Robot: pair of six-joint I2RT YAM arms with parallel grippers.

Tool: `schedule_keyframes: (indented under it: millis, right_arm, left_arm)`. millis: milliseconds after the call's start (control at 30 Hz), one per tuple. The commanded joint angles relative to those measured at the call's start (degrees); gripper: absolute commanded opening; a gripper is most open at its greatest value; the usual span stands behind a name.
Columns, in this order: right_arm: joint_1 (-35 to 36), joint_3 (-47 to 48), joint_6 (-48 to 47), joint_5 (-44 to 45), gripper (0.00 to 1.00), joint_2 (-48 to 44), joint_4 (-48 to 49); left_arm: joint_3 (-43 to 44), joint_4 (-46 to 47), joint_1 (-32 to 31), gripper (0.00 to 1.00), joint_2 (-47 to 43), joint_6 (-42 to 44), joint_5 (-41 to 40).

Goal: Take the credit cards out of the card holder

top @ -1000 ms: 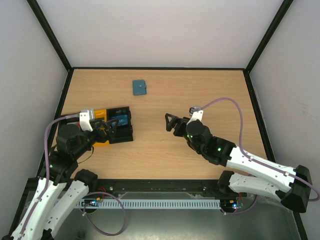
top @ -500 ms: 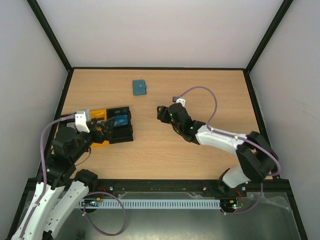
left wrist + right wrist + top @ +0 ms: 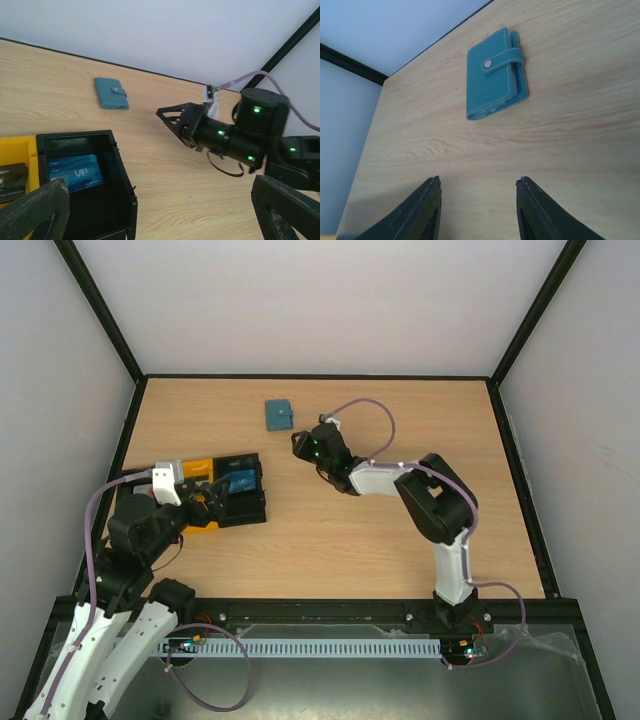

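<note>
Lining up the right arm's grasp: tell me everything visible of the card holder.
The card holder is a small teal wallet, soft-looking, with pale stitching along its edges. It is folded shut, its strap fastened by a silver stud. It lies flat on the wooden table near the far edge; the right fingers are short of it.

This looks like a robotics lab test cell. A wood-grain bench is boxed in on three sides by plain white panels held in black frame posts. The left arm and right arm, both white and black, are bolted at its near edge, beside a slotted white cable duct and loose lilac cables.
</note>
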Motion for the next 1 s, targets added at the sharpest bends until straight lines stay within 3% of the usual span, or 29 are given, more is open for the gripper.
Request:
schedule_keyframes:
  millis: [0, 367, 767, 967]
  right_arm:
    - [-1.2, 6.97, 2.95, -0.16, 0.4, 7.87, 4.15]
    - [-4.76, 21.14, 8.75, -5.68, 0.36, 23.33, 5.16]
    - [-6.26, 31.29, 9.63, -11.59, 0.33, 32.0, 4.01]
    - [-6.27, 33.47, 10.46, -10.48, 0.31, 33.71, 1.06]
  left_arm:
    - [-0.51, 1.31, 0.3, 1.0, -0.76, 0.71, -0.04]
    - [-0.72, 1.22, 0.27, 1.0, -0.9, 0.63, 0.41]
    - [-0.76, 1.31, 0.28, 1.0, -0.64, 0.67, 0.52]
    - [-0.76, 1.18, 0.25, 1.0, -0.48, 0.46, 0.24]
